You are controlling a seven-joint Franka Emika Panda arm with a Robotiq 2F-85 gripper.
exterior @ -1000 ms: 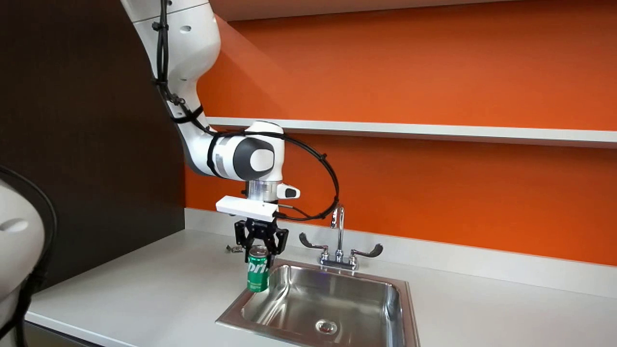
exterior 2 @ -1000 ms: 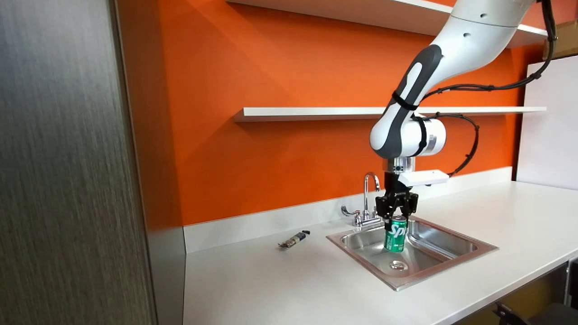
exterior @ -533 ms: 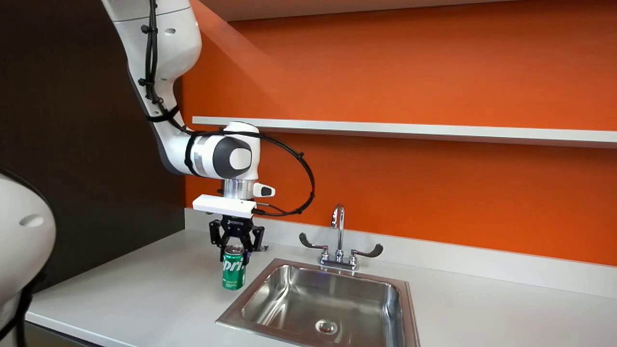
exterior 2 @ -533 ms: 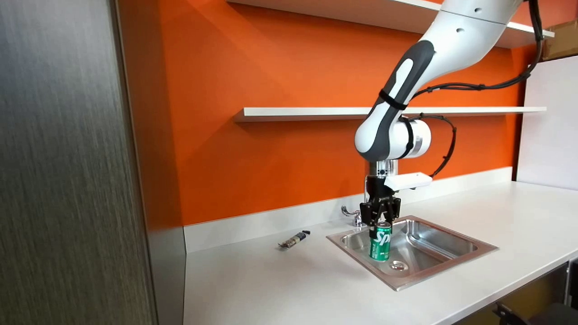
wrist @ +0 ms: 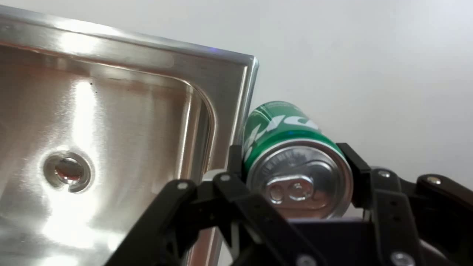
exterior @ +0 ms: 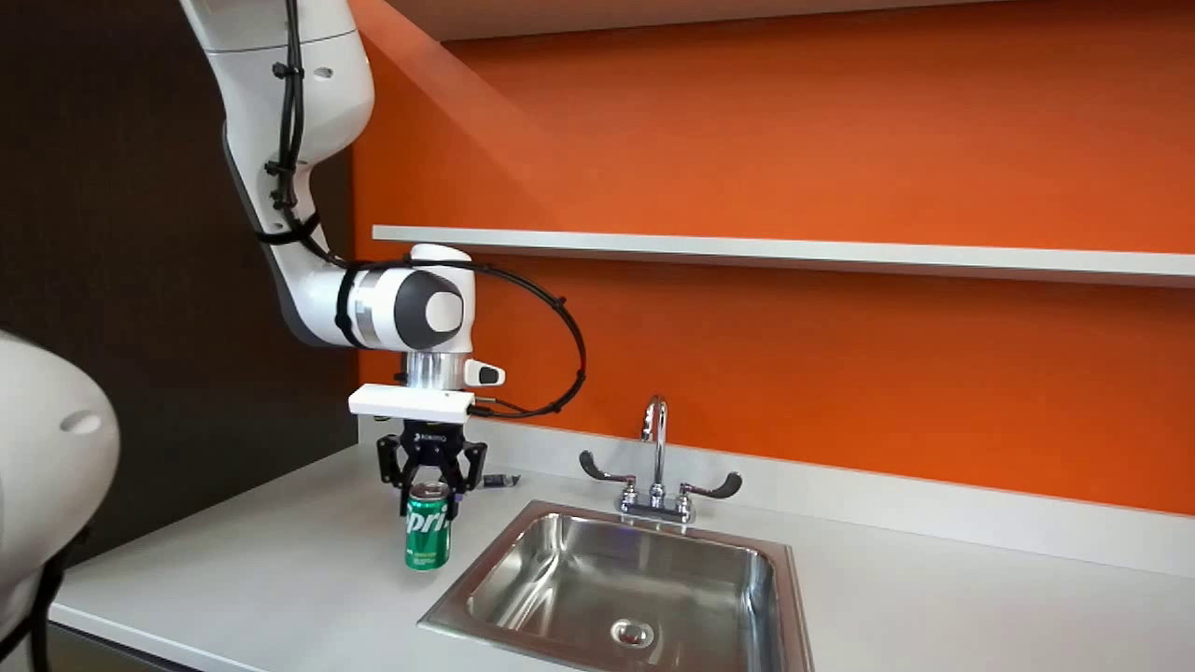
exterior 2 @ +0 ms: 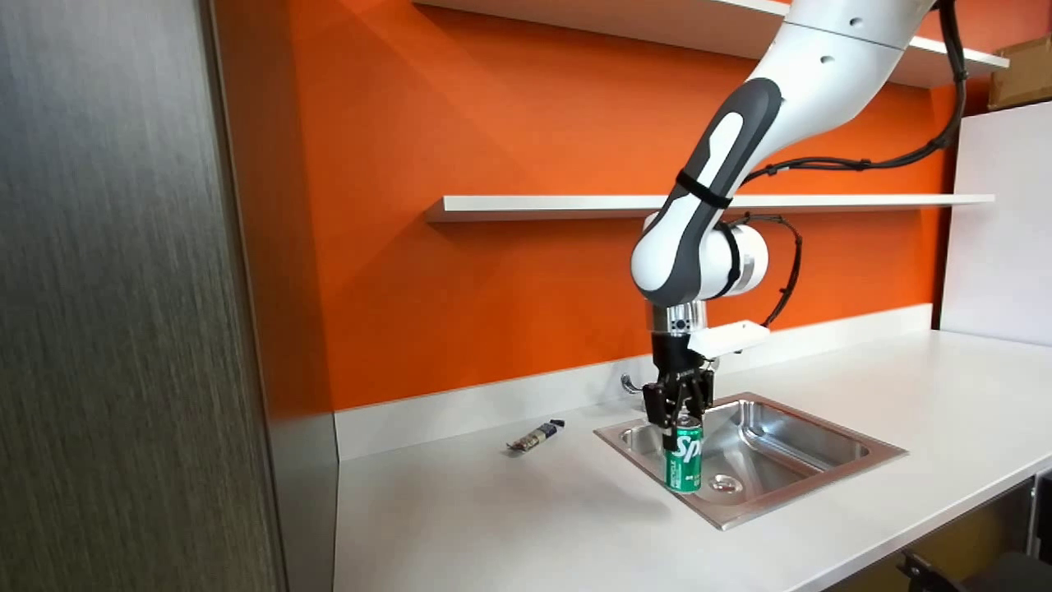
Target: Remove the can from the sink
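That gripper [exterior: 429,505], spread only as wide as the green Sprite can [exterior: 428,539], pinches it near the top over the counter [exterior: 280,560] beside the sink [exterior: 616,569], farther out than a second ago.

Orange wall [exterior: 840,140], white shelf [exterior 2: 559,205], white counter [exterior: 280,560].

The arm [exterior 2: 785,136] is smooth white and rounded, with dark grey panels [exterior: 408,308], black straps [exterior 2: 703,191] and bundled black cables [exterior: 558,305]. A silvery collar [exterior: 435,371] and a white bar [exterior: 411,402] sit above the black gripper [wrist: 292,159], whose jointed links [wrist: 397,229] carry round, silvery screws [wrist: 434,180]. In an exterior view, near a front corner of the counter [exterior: 280,560], a white bulge [exterior: 47,485] has an oval dimple [exterior: 81,423].
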